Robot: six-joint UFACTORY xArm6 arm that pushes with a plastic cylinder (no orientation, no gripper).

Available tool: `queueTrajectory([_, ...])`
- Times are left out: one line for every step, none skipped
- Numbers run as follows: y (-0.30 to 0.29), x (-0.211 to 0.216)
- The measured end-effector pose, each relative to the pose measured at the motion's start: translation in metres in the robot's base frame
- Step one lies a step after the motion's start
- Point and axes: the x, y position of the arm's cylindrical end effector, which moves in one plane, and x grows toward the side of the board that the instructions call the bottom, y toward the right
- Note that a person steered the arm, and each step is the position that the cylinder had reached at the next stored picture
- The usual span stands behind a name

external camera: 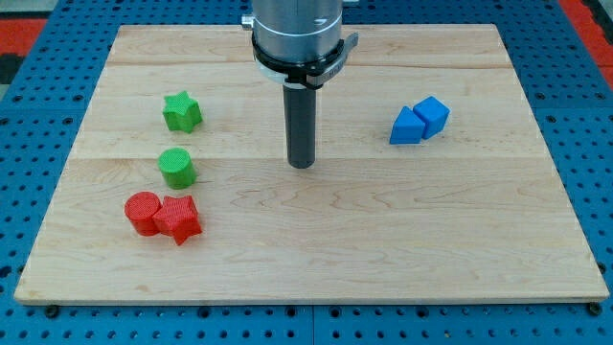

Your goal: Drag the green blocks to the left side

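Observation:
A green star block (181,112) lies at the view's left on the wooden board (383,249). A green cylinder block (177,168) lies just below it in the view. My tip (303,165) rests on the board near the middle. It is well to the right of both green blocks and touches neither of them.
A red cylinder block (143,212) and a red star block (179,218) touch each other below the green cylinder. A blue triangular block (406,126) and a blue cube (432,115) sit together at the right. A blue pegboard (29,144) surrounds the board.

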Motion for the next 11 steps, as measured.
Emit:
queueTrajectory([-0.042, 0.004])
queueTrajectory([-0.070, 0.015])
queueTrajectory([-0.107, 0.028])
queueTrajectory([-0.158, 0.020])
queueTrajectory([-0.181, -0.011])
queueTrajectory([-0.186, -0.021])
queueTrajectory([-0.102, -0.019])
queueTrajectory([0.006, -0.024])
queueTrajectory([0.052, -0.044])
queueTrajectory([0.047, -0.077])
queueTrajectory([0.043, -0.082])
